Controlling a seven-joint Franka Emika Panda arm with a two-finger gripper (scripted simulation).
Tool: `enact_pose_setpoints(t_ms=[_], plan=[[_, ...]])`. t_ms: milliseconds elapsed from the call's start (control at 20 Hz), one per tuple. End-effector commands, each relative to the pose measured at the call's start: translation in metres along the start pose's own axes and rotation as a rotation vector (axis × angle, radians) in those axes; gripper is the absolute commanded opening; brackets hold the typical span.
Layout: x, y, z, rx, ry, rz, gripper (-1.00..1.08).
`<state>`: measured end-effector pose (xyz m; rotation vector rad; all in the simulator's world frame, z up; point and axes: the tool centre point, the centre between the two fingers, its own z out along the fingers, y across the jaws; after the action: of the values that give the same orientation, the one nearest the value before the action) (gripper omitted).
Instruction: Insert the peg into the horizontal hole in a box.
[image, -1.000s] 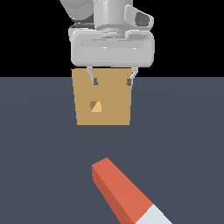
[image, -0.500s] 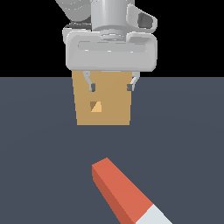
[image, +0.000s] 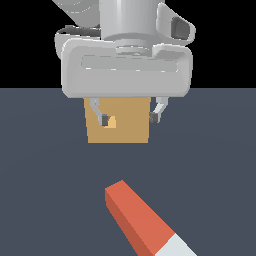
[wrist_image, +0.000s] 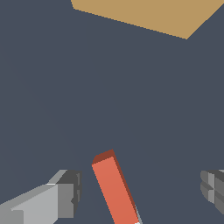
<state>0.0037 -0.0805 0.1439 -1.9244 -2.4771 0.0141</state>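
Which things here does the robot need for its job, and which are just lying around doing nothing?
Needed for the job:
- peg, lying on the floor, not held
- box
- hole in the box's face
- gripper, open, empty

Just lying about:
- nothing else shows; only the bare dark floor

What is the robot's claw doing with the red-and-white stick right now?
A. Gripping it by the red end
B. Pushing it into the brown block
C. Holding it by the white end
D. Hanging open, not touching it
D: the gripper is open, fingers spread and empty, while the peg lies alone on the floor, away from the box.
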Motion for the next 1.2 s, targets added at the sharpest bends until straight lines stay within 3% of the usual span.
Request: enact_pose_setpoints(t_ms=[0,700,1150], plan=[[-0.018,-0.002,0.008,-0.001,0.000,-0.038,1.00],[-0.121,0.004,0.051,-0.007,0.000,-0.255,1.00],[-0.163,0.016,0.069,-0.009,0.000,-0.346,1.00]])
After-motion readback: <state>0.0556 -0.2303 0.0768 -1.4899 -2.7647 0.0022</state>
